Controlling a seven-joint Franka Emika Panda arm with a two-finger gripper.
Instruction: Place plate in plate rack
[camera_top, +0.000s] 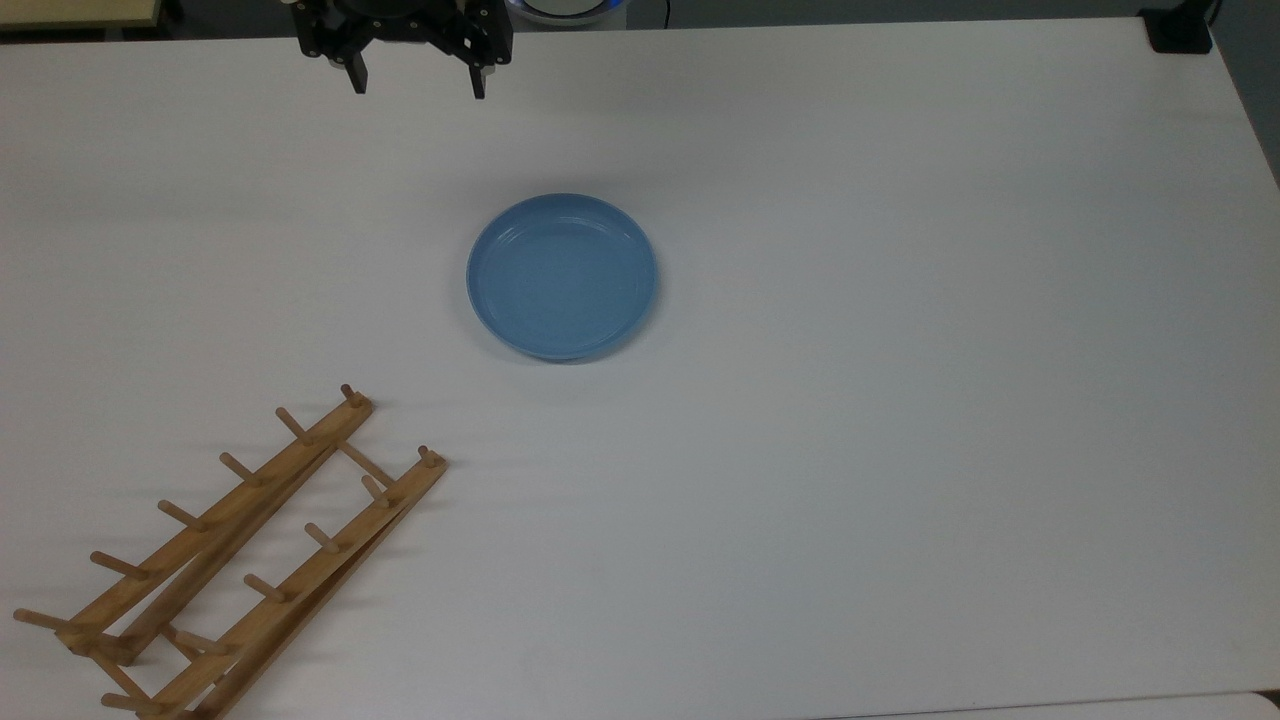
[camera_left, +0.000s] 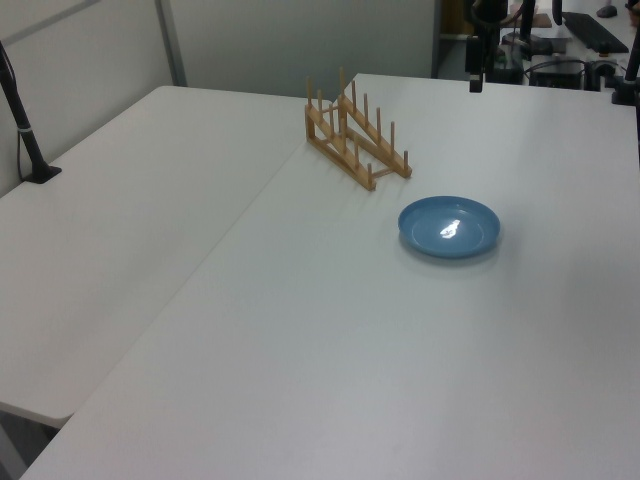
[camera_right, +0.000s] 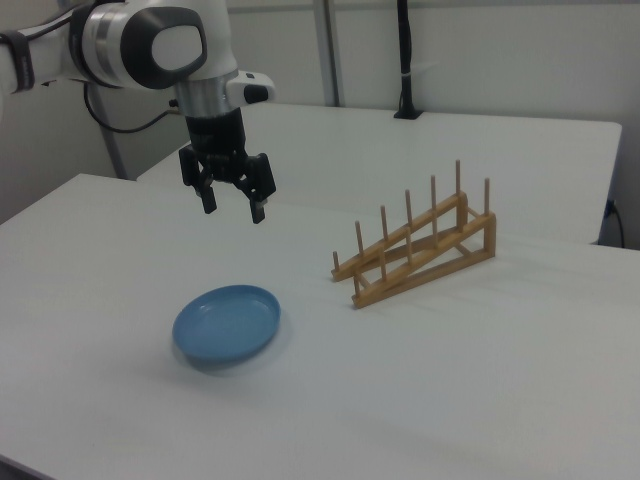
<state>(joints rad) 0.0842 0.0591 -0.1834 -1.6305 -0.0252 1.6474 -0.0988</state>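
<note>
We find the round, shallow light-blue plate (camera_top: 562, 277) with its raised rim lying flat and right way up on the white tabletop (camera_top: 900, 400), near the middle, with nothing touching it. It is not yet picked up, so we judge the task to be at its very start.

The relation that matters: in the top view the plate sits below and a little to the right of the tool (camera_top: 416, 82), well apart from it. In the right view the plate (camera_right: 227, 324) lies below and slightly forward of the tool (camera_right: 231, 209), which hangs in the air clear of the tabletop. Being round, the plate offers no long axis; we judge any grasp must take the rim, and the rim edge nearest the tool is the plate's upper-left arc in the top view.

The light-brown wooden plate rack (camera_top: 240, 555), two parallel rails with upright dowel pegs joined by thin crossbars, stands well apart from the plate, toward the top view's lower left. Its rails run diagonally there, from lower left up to upper right, the near end pointing roughly toward the plate. In the left view the rack (camera_left: 355, 140) sits behind and to the left of the plate (camera_left: 449, 226).

The white arm (camera_right: 140, 45) reaches in from the right view's upper left, wrist turned down. The black two-finger tool points straight down, fingers spread apart and holding nothing.
</note>
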